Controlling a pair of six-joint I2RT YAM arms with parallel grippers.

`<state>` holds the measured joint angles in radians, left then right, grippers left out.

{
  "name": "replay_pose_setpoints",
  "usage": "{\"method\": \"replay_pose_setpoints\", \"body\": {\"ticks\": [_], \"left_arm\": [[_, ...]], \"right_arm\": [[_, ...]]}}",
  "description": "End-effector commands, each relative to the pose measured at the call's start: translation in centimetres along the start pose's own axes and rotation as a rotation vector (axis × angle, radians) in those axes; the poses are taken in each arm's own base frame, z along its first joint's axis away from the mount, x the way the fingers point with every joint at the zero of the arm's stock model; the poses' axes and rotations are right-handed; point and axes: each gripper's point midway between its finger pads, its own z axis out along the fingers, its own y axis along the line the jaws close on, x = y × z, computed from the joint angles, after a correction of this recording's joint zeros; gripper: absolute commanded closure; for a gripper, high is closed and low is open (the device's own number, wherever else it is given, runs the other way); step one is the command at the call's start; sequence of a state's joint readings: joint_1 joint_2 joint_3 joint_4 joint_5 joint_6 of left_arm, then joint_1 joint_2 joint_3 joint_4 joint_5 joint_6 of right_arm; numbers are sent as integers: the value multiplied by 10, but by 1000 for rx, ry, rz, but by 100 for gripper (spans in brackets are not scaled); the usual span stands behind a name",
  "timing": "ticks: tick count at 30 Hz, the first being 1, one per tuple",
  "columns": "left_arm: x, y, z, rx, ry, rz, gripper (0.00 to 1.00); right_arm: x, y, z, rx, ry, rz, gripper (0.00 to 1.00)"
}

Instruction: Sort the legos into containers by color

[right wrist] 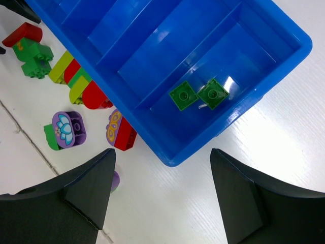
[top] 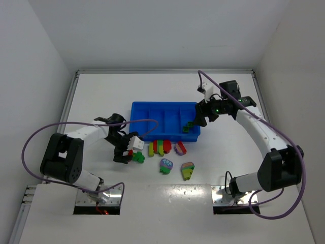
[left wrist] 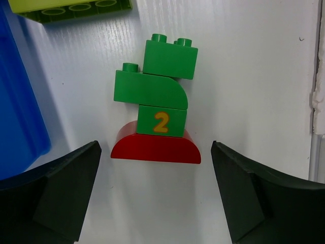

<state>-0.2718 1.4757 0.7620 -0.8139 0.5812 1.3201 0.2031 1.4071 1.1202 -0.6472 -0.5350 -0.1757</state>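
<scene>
A cluster of green bricks on a red half-round brick [left wrist: 155, 112] lies on the table just ahead of my open, empty left gripper [left wrist: 155, 195]; it also shows in the top view [top: 137, 157], beside that gripper [top: 125, 150]. My right gripper [right wrist: 162, 198] is open and empty, above the near right corner of the blue tray [right wrist: 299, 43]. Two green bricks [right wrist: 184, 95] [right wrist: 213, 93] lie in the tray's rightmost compartment. In the top view the right gripper [top: 197, 120] hovers over the right end of the tray [top: 152, 114].
In front of the tray lie a yellow-green and red cluster [top: 159, 147], a red brick with a purple butterfly face [top: 180, 148], a purple flower brick on green [top: 166, 165] and a purple and yellow-green cluster [top: 187, 170]. The tray's other three compartments hold nothing.
</scene>
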Motion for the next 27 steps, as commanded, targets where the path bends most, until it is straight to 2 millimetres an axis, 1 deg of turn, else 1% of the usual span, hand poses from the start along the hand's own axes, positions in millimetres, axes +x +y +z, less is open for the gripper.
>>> {"method": "replay_pose_setpoints", "body": {"ticks": [1,2,3,6,7,8,9,10,11,12,14,15,16,18,19,20,21,22,23,24,25,26,27], "left_arm": [[-8,8,1,-12,-23,21,6],[-9,10,1,-20,-25,16,9],[-6,12,2,-21,-16,15,15],[-6,14,2,-28,-17,9,22],[-6,13,2,-28,-17,0,28],[-5,10,4,-21,-16,-5,32],[-5,12,4,-28,-17,-9,36],[-3,12,3,-30,-8,-9,43],[-3,12,3,-30,-8,-9,46],[-3,12,4,-30,-8,-21,54],[-7,13,-1,-50,-13,-19,61],[-8,9,0,-49,-25,-31,62],[-11,10,-4,-63,-29,-35,63],[-22,5,-11,-97,-74,-18,65],[-24,-1,-12,-101,-90,-31,65],[-34,-3,-19,-137,-124,-10,66],[-37,-7,-21,-146,-142,-11,66],[-44,-8,-26,-165,-165,-25,66],[-49,-13,-28,-172,-194,-28,66],[-59,-12,-39,-217,-220,-6,66],[-64,-15,-43,-230,-244,-32,66],[-71,-17,-47,-238,-263,-28,66],[-75,-19,-50,-250,-281,-34,66]], "right_arm": [[-3,2,1,-22,-13,0,24],[-3,2,1,-22,-13,0,24],[-3,2,1,-22,-13,0,24],[-3,2,1,-22,-13,0,24],[-3,2,1,-22,-13,0,24],[-3,2,1,-22,-13,0,24],[-3,2,1,-22,-13,0,24],[-3,2,1,-22,-13,0,24],[-3,2,1,-22,-13,0,24],[-3,2,1,-22,-13,0,24],[-4,5,1,-40,-20,0,24],[-4,9,-1,-54,-24,0,24],[-5,12,-1,-70,-29,9,24],[-3,24,-1,-138,-33,22,24],[-4,29,-1,-161,-39,33,24],[-3,38,-1,-213,-46,49,24],[-5,43,-2,-240,-55,49,24],[-3,48,-2,-271,-58,55,24],[-4,60,-5,-337,-68,65,24],[-3,67,-7,-373,-66,79,24],[-8,79,-10,-447,-77,83,23],[-8,84,-9,-487,-79,95,23],[-12,90,-13,-523,-91,91,23]]}}
